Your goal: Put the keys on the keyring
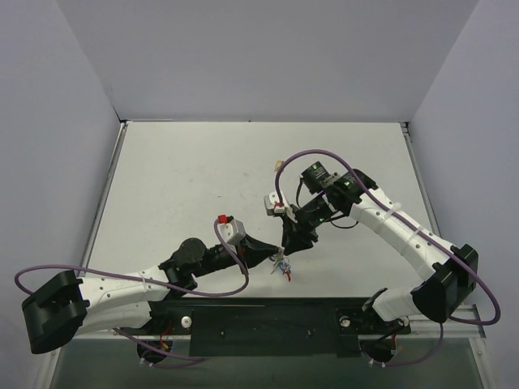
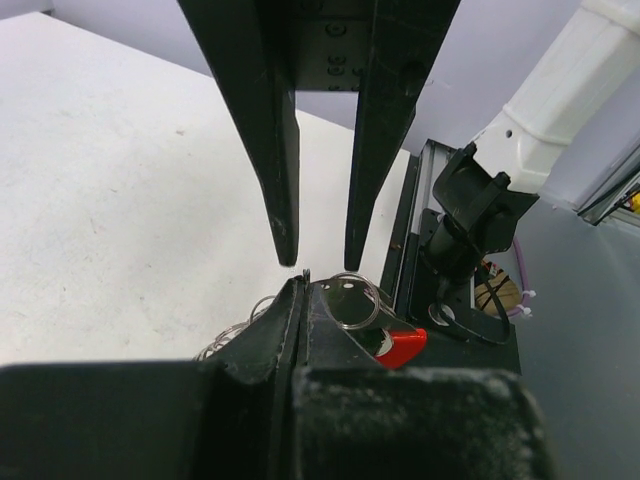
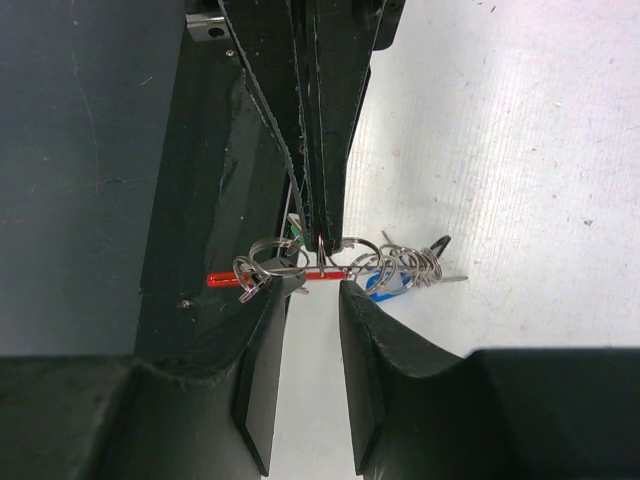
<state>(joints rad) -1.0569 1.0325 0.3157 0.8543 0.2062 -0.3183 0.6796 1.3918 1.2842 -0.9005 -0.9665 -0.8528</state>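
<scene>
The keys [image 1: 281, 266] are a tiny silver bunch with red and blue bits, held up over the table between both arms. In the right wrist view the bunch is a string of wire rings [image 3: 405, 262] on a thin red bar [image 3: 225, 279], with a blue bit [image 3: 384, 287] beneath. My left gripper [image 3: 320, 238] comes down from the top, shut, and pinches one loop of the keyring [image 2: 356, 300] at its tips. My right gripper [image 3: 310, 287] stands open, one fingertip on each side of that spot and just short of the red bar. In the left wrist view its two fingers [image 2: 283, 200] hang apart just beyond my left gripper [image 2: 303, 283].
The black base rail [image 1: 268, 320] runs along the table's near edge, close below the bunch. A purple cable [image 1: 227, 292] loops by the left arm and another [image 1: 324, 154] arches over the right wrist. White table [image 1: 203, 170] stretches behind.
</scene>
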